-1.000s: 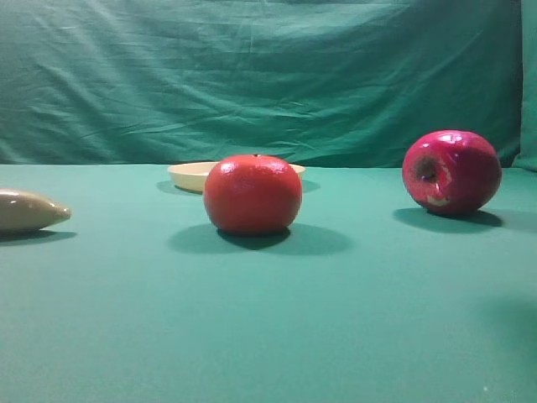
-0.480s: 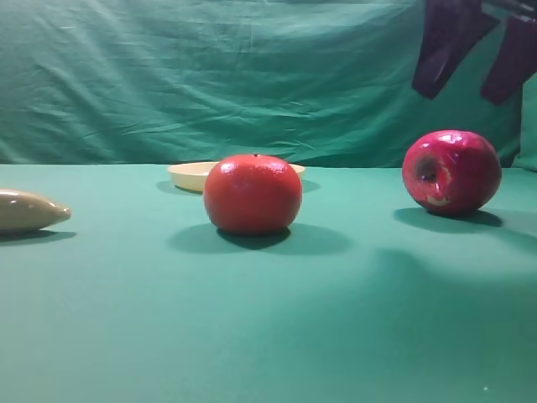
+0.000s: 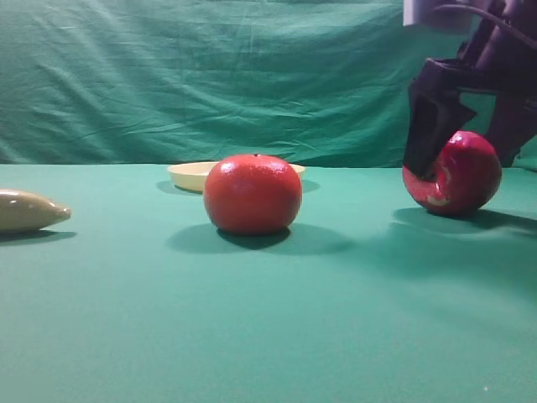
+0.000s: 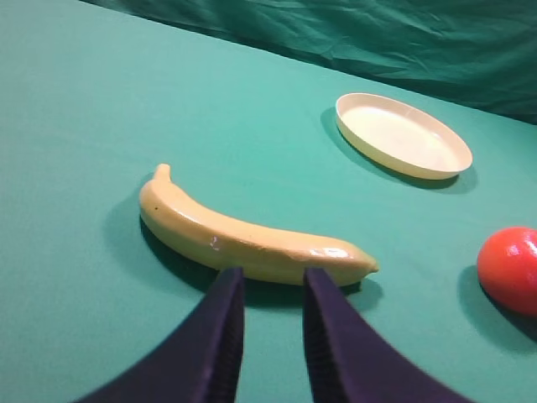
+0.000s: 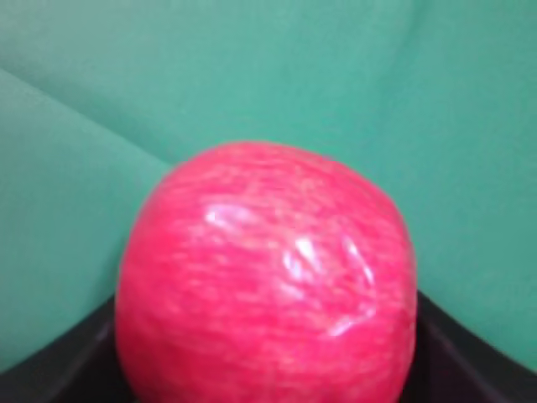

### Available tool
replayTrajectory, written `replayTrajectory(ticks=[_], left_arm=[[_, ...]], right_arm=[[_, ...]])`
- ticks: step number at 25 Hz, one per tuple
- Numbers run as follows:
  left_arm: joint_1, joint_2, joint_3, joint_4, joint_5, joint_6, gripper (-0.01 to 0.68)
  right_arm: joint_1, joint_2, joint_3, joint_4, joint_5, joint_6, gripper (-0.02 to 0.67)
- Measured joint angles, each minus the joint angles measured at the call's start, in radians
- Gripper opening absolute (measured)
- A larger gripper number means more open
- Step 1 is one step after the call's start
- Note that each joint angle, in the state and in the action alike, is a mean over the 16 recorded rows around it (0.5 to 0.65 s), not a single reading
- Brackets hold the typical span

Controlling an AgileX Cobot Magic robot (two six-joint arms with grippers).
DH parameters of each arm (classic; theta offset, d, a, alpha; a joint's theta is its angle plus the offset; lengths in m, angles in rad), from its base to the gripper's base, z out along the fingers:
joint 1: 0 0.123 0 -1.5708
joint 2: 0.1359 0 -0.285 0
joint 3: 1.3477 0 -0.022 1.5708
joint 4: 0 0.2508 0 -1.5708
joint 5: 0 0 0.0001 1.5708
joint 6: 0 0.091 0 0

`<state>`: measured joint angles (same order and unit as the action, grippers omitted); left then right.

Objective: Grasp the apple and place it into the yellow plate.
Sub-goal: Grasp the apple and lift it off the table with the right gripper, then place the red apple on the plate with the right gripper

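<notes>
Crimson and glossy, the apple (image 3: 457,175) is shown resting on the green counter (image 3: 268,327), well to the right of the orange-red fruit (image 3: 252,194), with the yellow plate (image 3: 195,175) lying behind that fruit. A second earlier nothing stood near the apple; half a second earlier the dark jaws were seen high above it; now the right gripper (image 3: 470,126) has been lowered around the apple, one jaw at each flank, spread wide and not yet closed on it. The approach is therefore judged complete, with closing and lifting still to be done; the apple itself has not been shifted.

In the right wrist view the apple (image 5: 267,277) is seen filling the gap between the two dark jaws, a centring that the high view leaves uncertain. Only the left wrist view reveals the beige pointed object left of the orange-red fruit as a banana (image 4: 248,237), shows the plate (image 4: 403,135) as empty, and shows the left gripper (image 4: 268,294) idle near the banana, its jaws nearly together with a narrow gap and nothing held
</notes>
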<state>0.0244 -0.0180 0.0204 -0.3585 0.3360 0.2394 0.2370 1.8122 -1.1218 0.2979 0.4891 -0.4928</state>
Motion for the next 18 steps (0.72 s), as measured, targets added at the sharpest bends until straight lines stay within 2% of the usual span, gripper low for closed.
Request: replayTrajectory(ticks=[6, 18], left_arm=[[0.0, 0.0, 0.0, 0.0, 0.0, 0.0, 0.157], [0.0, 0.0, 0.0, 0.0, 0.0, 0.0, 0.157]], right_arm=[[0.016, 0.011, -0.142, 0.011, 0.001, -0.001, 0.491], [0.159, 0.174, -0.543, 0.037, -0.044, -0.002, 0.491]])
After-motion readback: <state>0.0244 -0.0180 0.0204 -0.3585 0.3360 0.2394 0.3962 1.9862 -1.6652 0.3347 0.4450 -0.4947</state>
